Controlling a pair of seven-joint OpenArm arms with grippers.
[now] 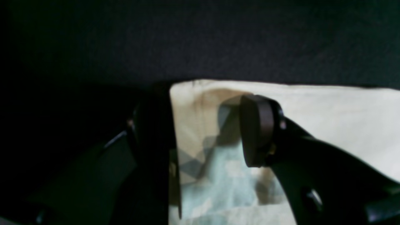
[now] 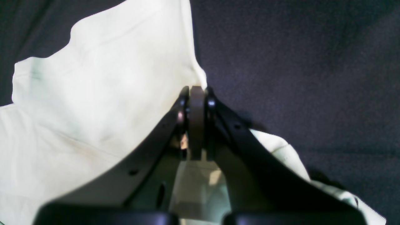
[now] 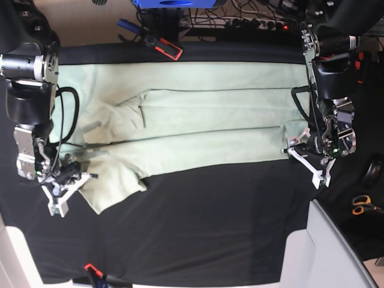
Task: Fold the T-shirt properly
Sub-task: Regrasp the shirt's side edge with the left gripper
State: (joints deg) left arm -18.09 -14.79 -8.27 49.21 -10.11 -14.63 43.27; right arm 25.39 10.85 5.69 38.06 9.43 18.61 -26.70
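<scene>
Carefully now: keeping the right gripper (image 2: 197,125) pinching the T-shirt (image 3: 198,120) hem tight, pads pressed together on the cloth. Bringing the left gripper (image 1: 206,131), jaws spread astride the shirt's corner, down to close squarely. Farther out, lying stretched across the black table covering (image 3: 198,228), one side folded in; likely needing both ends lifting evenly, avoiding skew.

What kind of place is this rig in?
Likely a robotics lab bench: black cloth table covering, pale mint-green cotton T-shirt spread flat, cable tangle with power strip behind, orange-handled scissors aside.
</scene>
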